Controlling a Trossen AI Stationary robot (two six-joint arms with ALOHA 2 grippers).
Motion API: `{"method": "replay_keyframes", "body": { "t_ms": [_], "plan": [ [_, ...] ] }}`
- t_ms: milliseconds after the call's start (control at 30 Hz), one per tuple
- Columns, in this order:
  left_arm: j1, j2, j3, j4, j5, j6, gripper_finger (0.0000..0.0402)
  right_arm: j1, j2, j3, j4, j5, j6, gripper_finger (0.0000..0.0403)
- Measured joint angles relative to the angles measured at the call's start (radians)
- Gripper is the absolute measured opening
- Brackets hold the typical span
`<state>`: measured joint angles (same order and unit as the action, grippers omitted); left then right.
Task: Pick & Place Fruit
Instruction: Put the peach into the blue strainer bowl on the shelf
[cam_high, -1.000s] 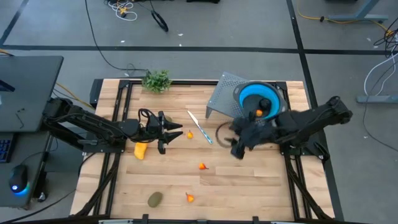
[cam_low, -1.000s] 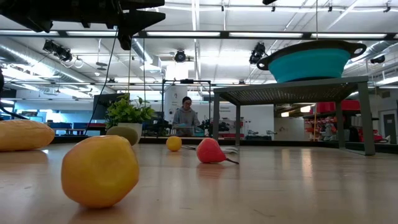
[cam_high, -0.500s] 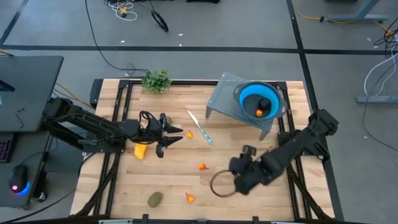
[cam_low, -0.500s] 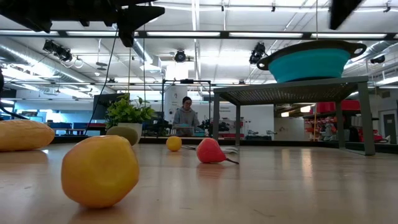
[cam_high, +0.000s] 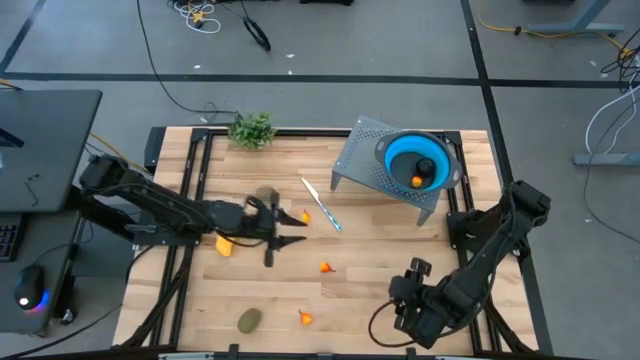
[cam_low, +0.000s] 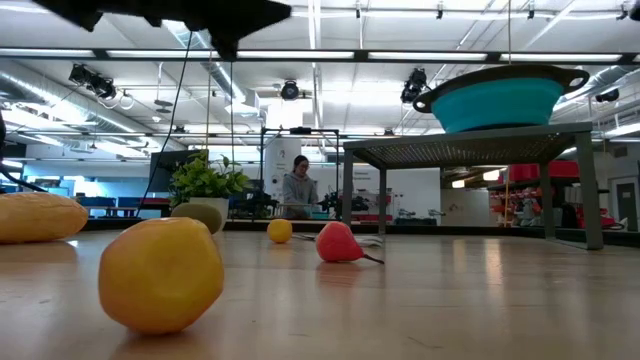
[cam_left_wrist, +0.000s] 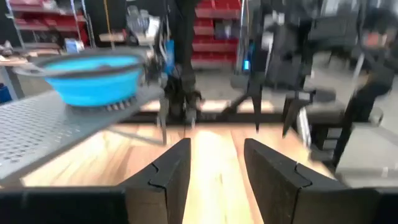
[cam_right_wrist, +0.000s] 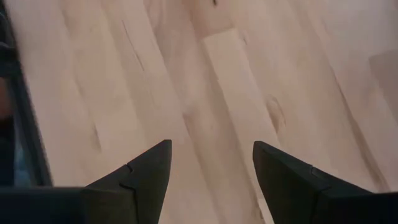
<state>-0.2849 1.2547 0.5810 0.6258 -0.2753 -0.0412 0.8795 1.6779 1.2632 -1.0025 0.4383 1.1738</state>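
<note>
Orange and tiny, one fruit (cam_high: 416, 181) sits in the blue bowl (cam_high: 400, 160) upper right; others lie mid-frame. The left gripper (cam_high: 290, 229) hovers parted, holding nothing, near the tiny fruit by the knife; right gripper (cam_high: 418, 322), also parted and bare, waits lower right. A careless descent could roll it away.

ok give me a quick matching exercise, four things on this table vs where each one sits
Things:
1. blue bowl
2. leafy sprig
3. olive-brown fruit
4. knife

Places:
A. near edge of the table, left of centre
B. on the grey perforated stand
C. middle of the table, lying at a slant
D. far edge of the table

Pairs: 1-B, 2-D, 3-A, 4-C
</note>
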Motion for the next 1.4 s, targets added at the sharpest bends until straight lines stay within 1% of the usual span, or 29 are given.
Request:
{"method": "replay_keyframes", "body": {
  "t_ms": [100, 267, 367, 467, 533, 600, 700, 800, 933, 967, 1067, 1233, 1400],
  "plan": [
    [-0.001, 0.096, 0.106, -0.106, 0.002, 0.010, 0.0177, 0.007, -0.001, -0.027, 0.002, -0.022, 0.022, 0.0236],
    [-0.016, 0.244, 0.264, -0.344, 0.003, -0.030, 0.0205, 0.025, 0.000, -0.063, -0.012, -0.064, 0.042, 0.0236],
    [-0.035, 0.316, 0.323, -0.431, 0.006, -0.032, 0.0220, 0.040, 0.000, -0.080, -0.016, -0.043, 0.042, 0.0236],
    [-0.054, 0.368, 0.360, -0.426, 0.038, -0.038, 0.0234, 0.047, 0.000, -0.101, -0.016, 0.007, 0.042, 0.0236],
    [-0.065, 0.396, 0.368, -0.426, 0.039, -0.032, 0.0241, 0.047, 0.000, -0.115, -0.002, 0.040, 0.042, 0.0236],
    [-0.072, 0.413, 0.367, -0.432, 0.011, -0.031, 0.0247, 0.047, 0.000, -0.128, 0.009, 0.059, 0.042, 0.0236],
    [-0.073, 0.447, 0.369, -0.409, -0.041, -0.088, 0.0260, 0.047, 0.000, -0.138, 0.027, 0.083, 0.040, 0.0236],
    [-0.071, 0.495, 0.368, -0.391, -0.052, -0.113, 0.0281, 0.047, -0.001, -0.138, 0.033, 0.095, 0.028, 0.0236],
    [-0.071, 0.524, 0.369, -0.378, -0.070, -0.137, 0.0315, 0.047, -0.001, -0.138, 0.048, 0.120, 0.013, 0.0236],
    [-0.071, 0.530, 0.368, -0.382, -0.064, -0.143, 0.0323, 0.047, -0.001, -0.138, 0.049, 0.126, 0.012, 0.0236],
    [-0.071, 0.532, 0.367, -0.383, -0.002, -0.147, 0.0343, 0.047, -0.001, -0.138, 0.057, 0.152, 0.011, 0.0236],
    [-0.080, 0.532, 0.353, -0.376, -0.011, -0.142, 0.0352, 0.047, -0.001, -0.138, 0.107, 0.196, -0.028, 0.0236],
    [-0.080, 0.582, 0.314, -0.266, -0.022, -0.143, 0.0352, 0.047, -0.001, -0.138, 0.149, 0.208, -0.068, 0.0236]
  ]
}}
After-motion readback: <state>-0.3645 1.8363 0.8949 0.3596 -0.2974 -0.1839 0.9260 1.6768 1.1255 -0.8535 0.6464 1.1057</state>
